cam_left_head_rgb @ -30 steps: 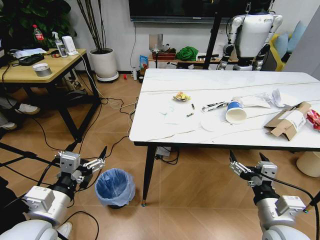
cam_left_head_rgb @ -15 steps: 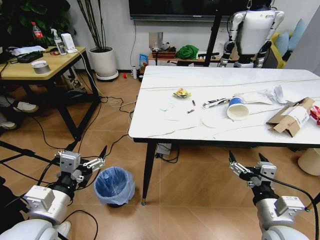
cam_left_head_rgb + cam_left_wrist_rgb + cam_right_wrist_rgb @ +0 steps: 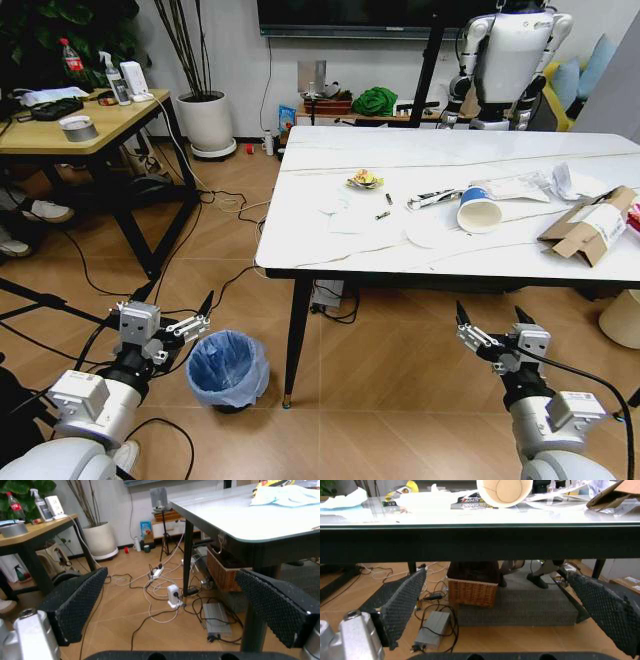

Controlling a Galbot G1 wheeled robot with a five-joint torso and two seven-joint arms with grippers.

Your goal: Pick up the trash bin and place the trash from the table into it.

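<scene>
The table [image 3: 420, 250] is the thing to steer by; its white veined top stands on black legs with the litter spread across it. The trash bin [image 3: 228, 371], lined with a crinkled blue bag, sits on the wooden floor just beside the table's near-left leg, on the outer side of that leg, upright and untouched. The left gripper [image 3: 172, 309] hangs low over the floor just left of the bin and apart from it; its jaws are spread wide with nothing between them, and the left wrist view shows the two dark textured fingers [image 3: 75, 605] far apart with cables and floor in the gap. The right gripper [image 3: 494, 320] hangs below the table's front edge, toward its right end; it too is spread wide and holds nothing, and its fingers [image 3: 402, 605] frame the wicker basket [image 3: 472, 588] under the table. On the tabletop the paper cup [image 3: 478, 209] lies on its side near the middle, mouth toward the front edge; the cardboard box [image 3: 590, 228] lies toward the table's right end; a yellow scrap [image 3: 364, 180] sits left of the cup, farther back; clear wrappers [image 3: 515, 187] lie behind the cup.
</scene>
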